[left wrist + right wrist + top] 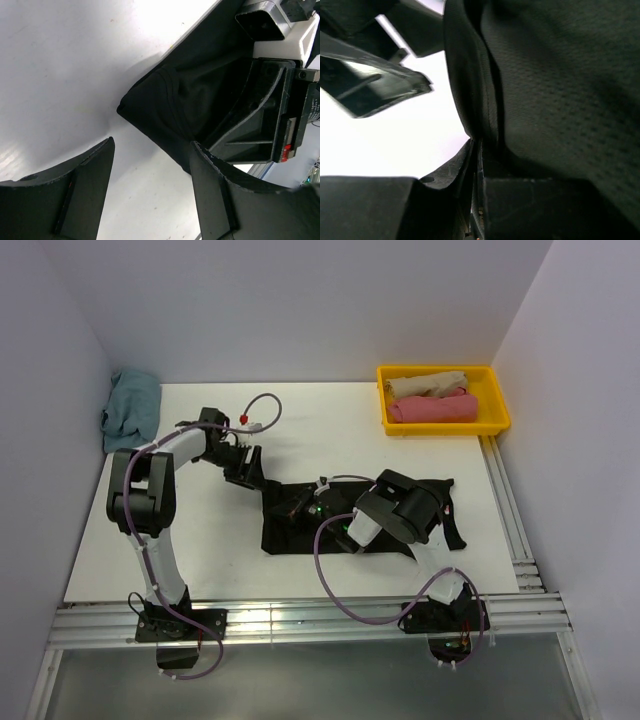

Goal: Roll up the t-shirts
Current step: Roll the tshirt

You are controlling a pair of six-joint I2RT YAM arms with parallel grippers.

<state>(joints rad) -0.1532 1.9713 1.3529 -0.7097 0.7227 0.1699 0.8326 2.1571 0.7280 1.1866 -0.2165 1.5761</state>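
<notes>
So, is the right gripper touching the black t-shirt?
Touching. In the right wrist view the right gripper is closed on a fold of the black t-shirt, which runs down between its fingers.

My left arm reaches forward, elbow high, and its left gripper tilts downward, its 2 fingers spread wide with nothing between them. My right arm folds leftward at the elbow; its right gripper sits low, jaws pinched on the black t-shirt.
</notes>
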